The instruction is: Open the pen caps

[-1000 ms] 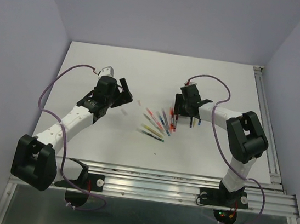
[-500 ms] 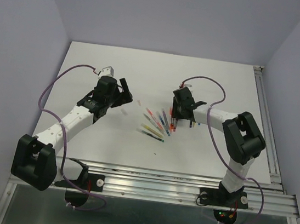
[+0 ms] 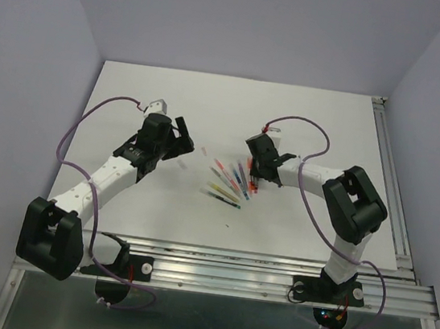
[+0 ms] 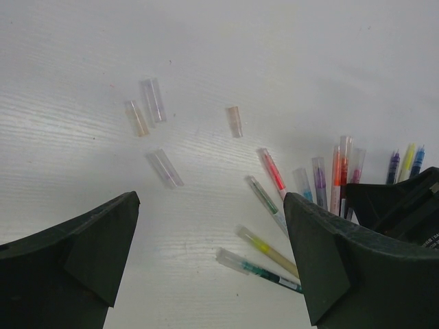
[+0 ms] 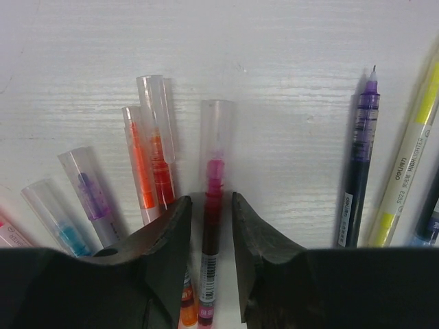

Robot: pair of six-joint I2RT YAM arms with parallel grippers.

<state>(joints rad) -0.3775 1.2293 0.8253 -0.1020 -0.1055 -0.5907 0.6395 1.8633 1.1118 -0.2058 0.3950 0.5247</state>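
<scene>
Pen caps (image 4: 154, 101) lie scattered; right gripper (image 5: 211, 199) has narrowed astride the magenta pen (image 5: 214, 171), left gripper (image 4: 211, 199) gapes.

Seen from the right wrist, the magenta pen (image 5: 213, 185) runs down between the fingers (image 5: 168, 253) of the right gripper (image 5: 211, 205) and off the bottom edge, so its rear end is unseen. Those fingers cover the lower bodies of the orange pen (image 5: 139, 171) and the red pen (image 5: 162, 171). The right edge cuts a yellow pen (image 5: 410, 154), and the lower right corner cuts a blue pen (image 5: 426, 229).

Seen from the left wrist, the bottom edge cuts off the left gripper (image 4: 211, 202), and the loose caps (image 4: 155, 100) are too pale to name a colour. From above, near the middle of the tabletop (image 3: 133, 88), they are too small to make out.
</scene>
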